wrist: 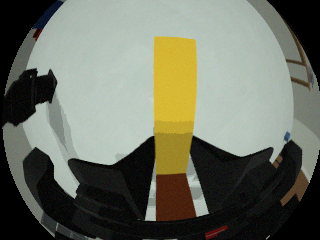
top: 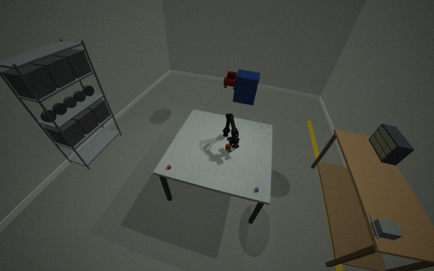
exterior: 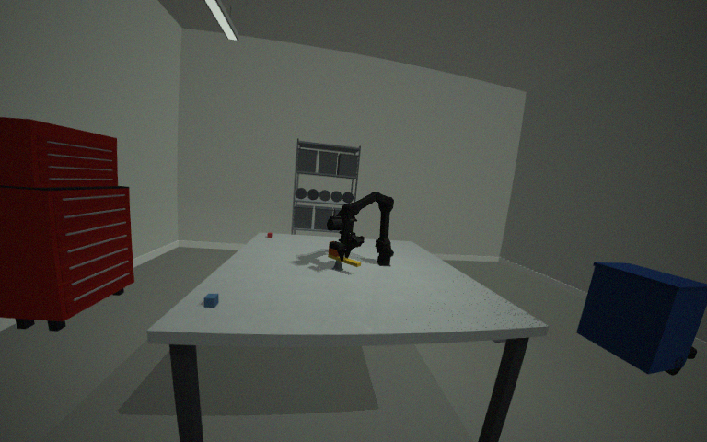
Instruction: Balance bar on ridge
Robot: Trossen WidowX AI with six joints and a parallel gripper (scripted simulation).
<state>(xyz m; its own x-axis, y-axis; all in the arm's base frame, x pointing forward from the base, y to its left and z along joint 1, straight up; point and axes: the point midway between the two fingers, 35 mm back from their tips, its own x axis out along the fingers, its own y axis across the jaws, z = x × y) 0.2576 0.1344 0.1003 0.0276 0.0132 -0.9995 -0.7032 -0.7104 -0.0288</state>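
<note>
The yellow bar (exterior: 353,261) (wrist: 175,80) carries an orange block (top: 228,147) (exterior: 332,252) (wrist: 175,200) at one end. My gripper (exterior: 342,257) (wrist: 172,140) is shut on the bar near the block, and the long yellow part reaches out past the fingers. The small grey ridge (exterior: 338,266) stands on the table under the bar, near the block end, in the exterior view. The fingers hide part of the bar. Whether the bar touches the ridge and whether it is level cannot be told.
The white table (top: 189,137) (exterior: 292,312) (wrist: 100,65) also bears a red cube (top: 169,167) (exterior: 270,235) and a blue cube (top: 256,189) (exterior: 211,300) (wrist: 287,136), both far from the bar near table edges. The arm's base stands close to the bar's free end.
</note>
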